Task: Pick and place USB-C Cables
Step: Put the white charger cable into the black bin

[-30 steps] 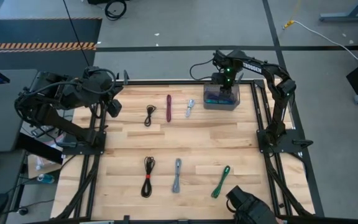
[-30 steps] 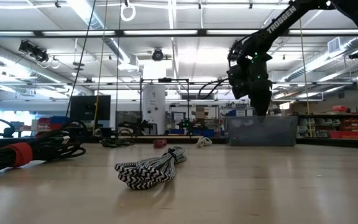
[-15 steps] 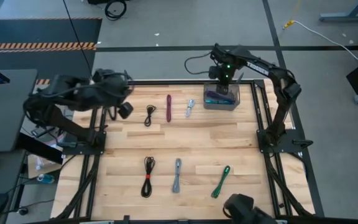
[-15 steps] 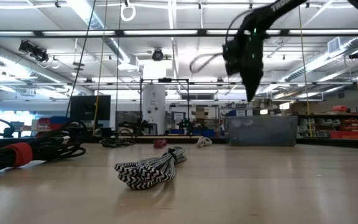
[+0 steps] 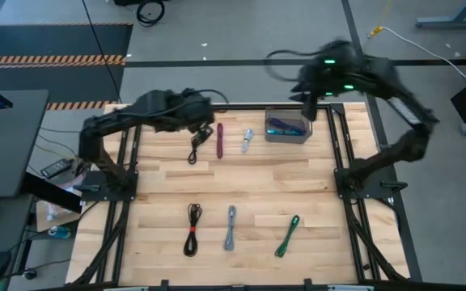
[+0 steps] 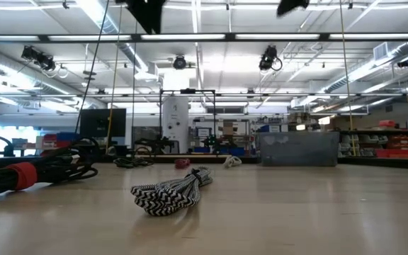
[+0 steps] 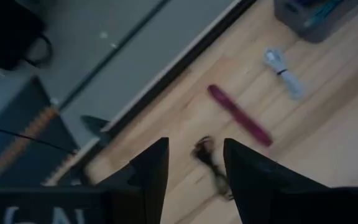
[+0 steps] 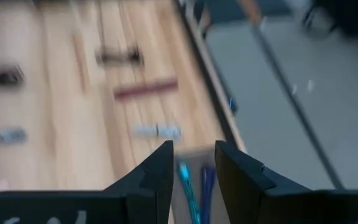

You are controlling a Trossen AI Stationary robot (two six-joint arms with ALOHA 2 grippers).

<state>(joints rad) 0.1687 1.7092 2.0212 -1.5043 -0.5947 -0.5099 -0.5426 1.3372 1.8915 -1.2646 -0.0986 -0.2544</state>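
While the left gripper (image 5: 206, 132) hangs above the far left part of the table (image 5: 298, 182), its fingers (image 7: 151, 165) stand apart with nothing between them, released. Just beside it on the wood lies the small black cable (image 5: 195, 150), which shows through the gap of the fingers in the left wrist view (image 7: 207, 158). Beyond that, away from the claw toward the table's middle, lie the maroon cable (image 5: 219, 140) and then the white cable (image 5: 247, 141), side by side and apart from each other.

The right gripper (image 5: 310, 103) is raised over the far edge of the table, just beside the grey bin (image 5: 286, 136); its fingers (image 8: 157, 171) stand parted and hold nothing. Right under it, inside the bin, lie a teal cable (image 8: 187, 190) and a purple cable (image 8: 206, 183), seen between the fingers in the right wrist view.

Well away from both claws, along the near side of the table, lie three more cables in a row: the black cable with a red tie (image 5: 192, 228), the grey cable (image 5: 230, 227) and the green cable (image 5: 288, 235). In the low view the grey cable (image 6: 172, 191) lies coiled in the foreground and the black one with its red tie (image 6: 23, 175) to its side
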